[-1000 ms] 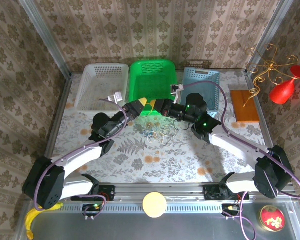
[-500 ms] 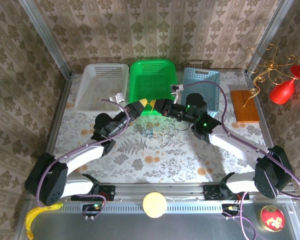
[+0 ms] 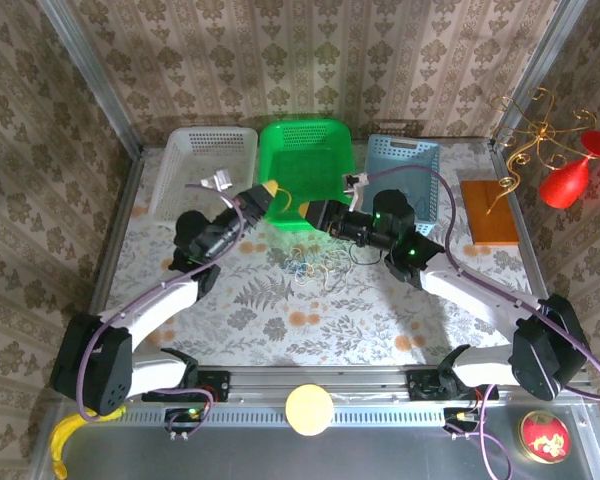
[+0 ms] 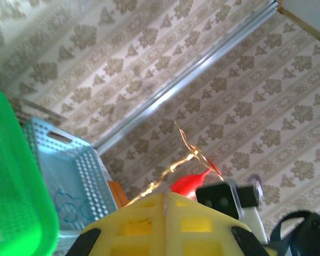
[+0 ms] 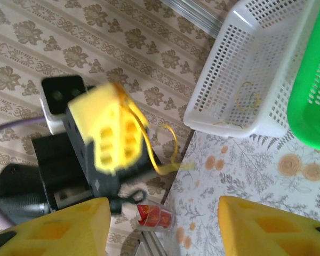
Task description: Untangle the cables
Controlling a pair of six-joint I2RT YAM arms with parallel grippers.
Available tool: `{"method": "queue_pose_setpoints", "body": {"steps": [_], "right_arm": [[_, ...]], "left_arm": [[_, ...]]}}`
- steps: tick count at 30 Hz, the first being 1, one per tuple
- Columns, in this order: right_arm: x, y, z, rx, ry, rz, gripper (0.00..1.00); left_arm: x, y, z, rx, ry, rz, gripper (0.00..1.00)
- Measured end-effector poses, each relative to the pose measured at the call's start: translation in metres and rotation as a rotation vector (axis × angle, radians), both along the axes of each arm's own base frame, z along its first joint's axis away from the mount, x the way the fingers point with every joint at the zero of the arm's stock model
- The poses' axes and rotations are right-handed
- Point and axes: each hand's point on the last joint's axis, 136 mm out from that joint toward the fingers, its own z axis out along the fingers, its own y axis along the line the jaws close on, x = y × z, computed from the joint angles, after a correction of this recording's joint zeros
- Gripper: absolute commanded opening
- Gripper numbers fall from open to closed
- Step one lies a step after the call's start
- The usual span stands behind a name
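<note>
Though slack, cable point(image 5: 170, 168) between left fingers point(image 5: 109, 136)

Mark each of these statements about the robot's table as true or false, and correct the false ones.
1. The left gripper is shut on a yellow cable. True.
2. The right gripper is clamped on a blue cable. False: its fingers stand apart with nothing between them.
3. The green basket stands between the white basket and the blue basket. True.
4. All the cables lie inside the blue basket. False: a tangle of cables lies on the table in front of the green basket.
</note>
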Motion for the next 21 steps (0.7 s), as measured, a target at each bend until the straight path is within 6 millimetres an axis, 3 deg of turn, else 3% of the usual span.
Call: {"method": "queue_pose_setpoints", "body": {"steps": [6, 10, 16, 21], "right_arm": [[-0.005, -0.018, -0.014, -0.062, 0.021, -0.035, 0.64], [-0.003, -0.032, -0.023, -0.125, 0.027, -0.064, 0.65], [-0.001, -0.049, -0.049, -0.245, 0.071, -0.089, 0.66], [0.003, -0.055, -0.061, -0.332, 0.077, -0.085, 0.66]], "left_arm": [[0.024, 0.051, 0.033, 0.104, -0.066, 0.134, 0.00], [0.038, 0.076, 0.042, 0.187, -0.079, 0.196, 0.00], [0.071, 0.101, 0.028, 0.333, -0.045, 0.267, 0.00], [0.109, 0.110, -0.005, 0.435, 0.024, 0.286, 0.00]]}}
